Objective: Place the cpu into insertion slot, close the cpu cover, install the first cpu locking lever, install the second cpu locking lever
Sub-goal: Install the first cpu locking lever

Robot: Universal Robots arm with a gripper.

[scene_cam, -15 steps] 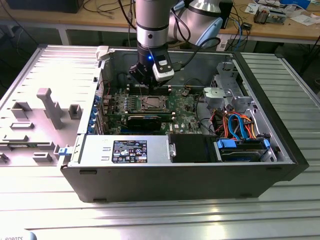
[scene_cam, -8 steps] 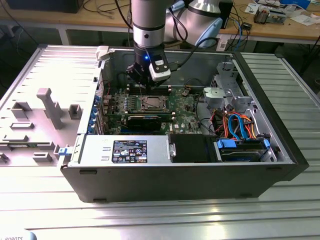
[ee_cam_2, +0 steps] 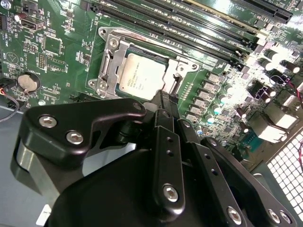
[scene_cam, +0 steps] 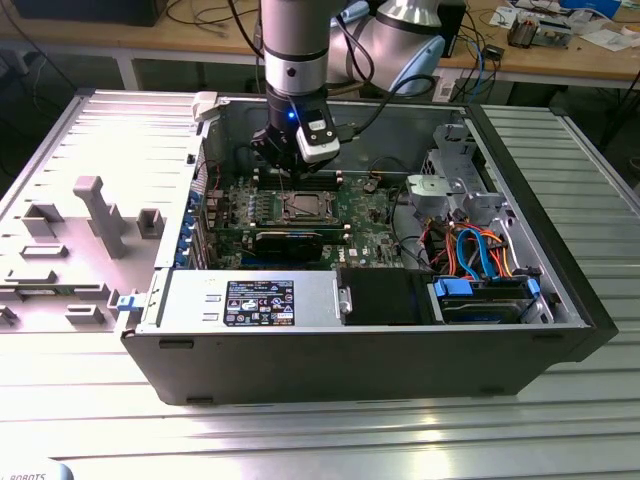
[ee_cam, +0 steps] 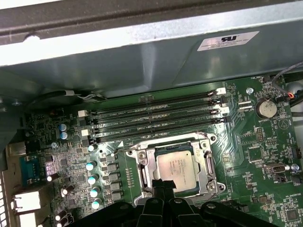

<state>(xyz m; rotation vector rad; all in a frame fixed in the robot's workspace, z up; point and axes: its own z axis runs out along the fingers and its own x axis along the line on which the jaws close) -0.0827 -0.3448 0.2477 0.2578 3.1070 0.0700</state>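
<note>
You had the arm reaching down into the open computer case (scene_cam: 330,365) on the ribbed metal counter (scene_cam: 300,435). In the exterior view the pincer (scene_cam: 288,170) hung just above the green board, close over the insertion slot (scene_cam: 304,208). Only that wide view took in the black expansion card (scene_cam: 290,242) beside the slot and the blue and orange cables (scene_cam: 475,250) at the exterior view's right.

Both wrist views gave you what the wide shot could not: the cpu (ee_cam: 176,165) (ee_cam_2: 142,75) lay flat in its slot, silver top showing through the window of the cpu cover (ee_cam: 204,161) (ee_cam_2: 177,71), which looked to be down around it (I could not tell how the locking levers stood).

The pincer (ee_cam: 164,183) (ee_cam_2: 163,97) had its black fingertips drawn together, with nothing visible between them, right at the edge of the cover.

The long memory slots (ee_cam: 156,118) (ee_cam_2: 189,28) ran along the far side of the socket. The coin cell (ee_cam: 266,109) (ee_cam_2: 28,82) sat well apart from it.
</note>
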